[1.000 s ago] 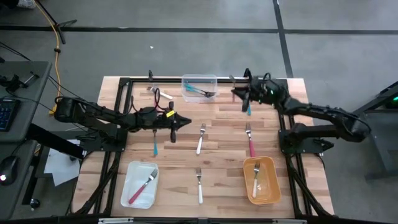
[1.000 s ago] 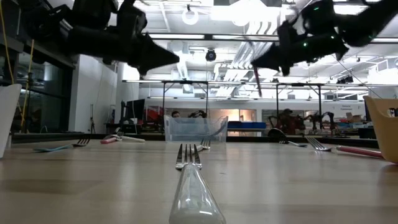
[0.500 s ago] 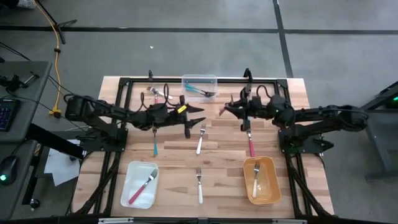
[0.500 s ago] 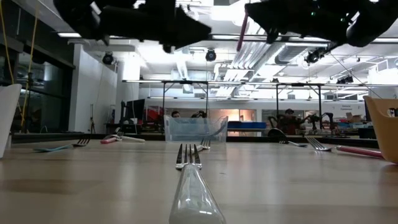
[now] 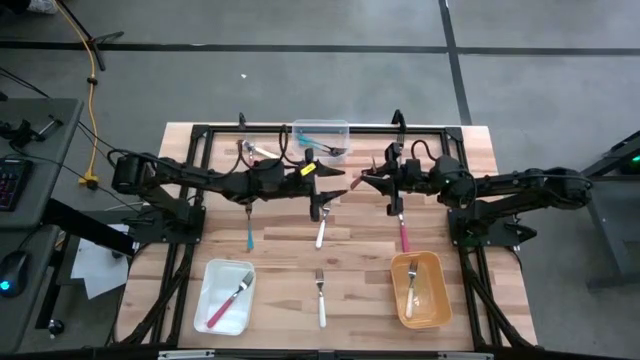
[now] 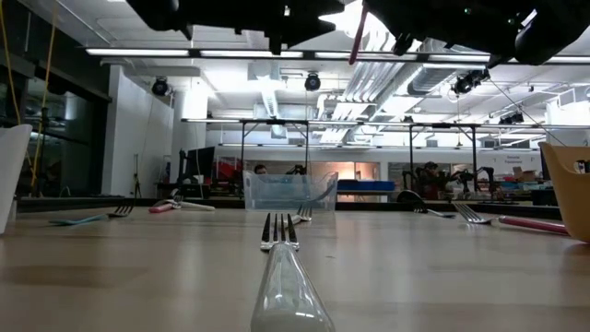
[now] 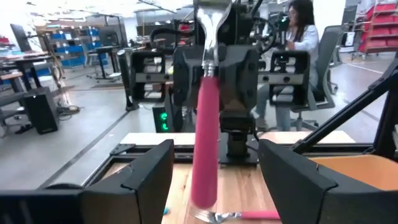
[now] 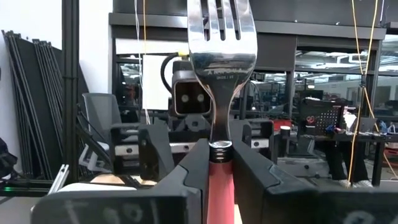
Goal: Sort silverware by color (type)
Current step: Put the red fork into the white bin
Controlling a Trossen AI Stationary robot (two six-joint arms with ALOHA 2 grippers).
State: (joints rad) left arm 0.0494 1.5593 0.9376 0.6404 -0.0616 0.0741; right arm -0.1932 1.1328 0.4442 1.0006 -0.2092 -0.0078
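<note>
Between right hand (image 8: 219, 180) fingers, letter-stamped pink fork (image 8: 219, 93)

Two black jointed arms; yellow tag and black wiring on the left one.

- We see a pale, matt wooden table (image 5: 360, 250) of planks.
- We note the held fork (image 8: 221, 37) has a glossy metal head and smooth pink plastic handle.
- We find a clear plastic bin (image 5: 321, 129); grippers look matt black.
</note>
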